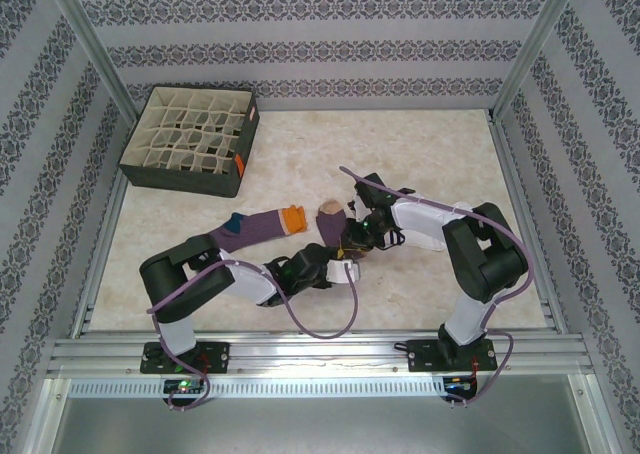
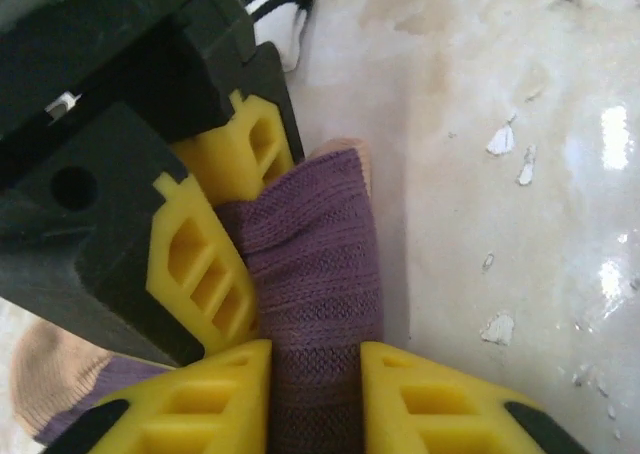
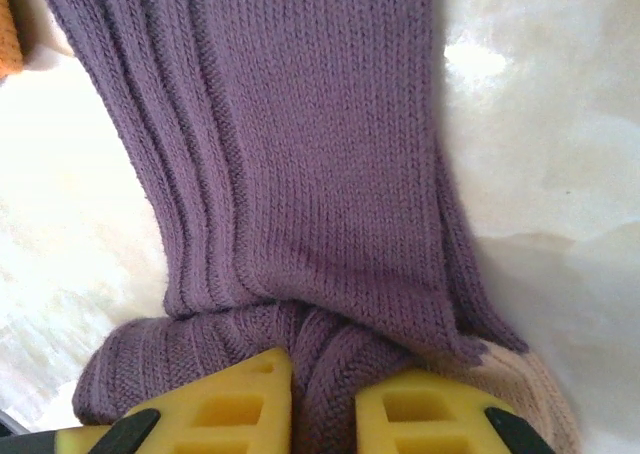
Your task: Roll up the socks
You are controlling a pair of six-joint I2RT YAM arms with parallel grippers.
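Tan-toe sock [image 2: 320, 264] is lying mid-table, off the box's [image 1: 180, 177] near-right corner, toward the arms. L gripper [image 2: 315, 359] is pinching a narrow bunch of its purple knit btw the jaws. R gripper [image 3: 323, 384] is clamping a fold right beside that, jaws nearly closed on fabric. Orange-toe sock [image 1: 262, 224] is lying flat just in front of the box, btw it and the tan-toe one. White sock [image 2: 285, 9] is peeking out past the R gripper.

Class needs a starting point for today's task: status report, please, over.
Left gripper shut on purple sock. Right gripper shut on it too. Other sock, box off to the side.
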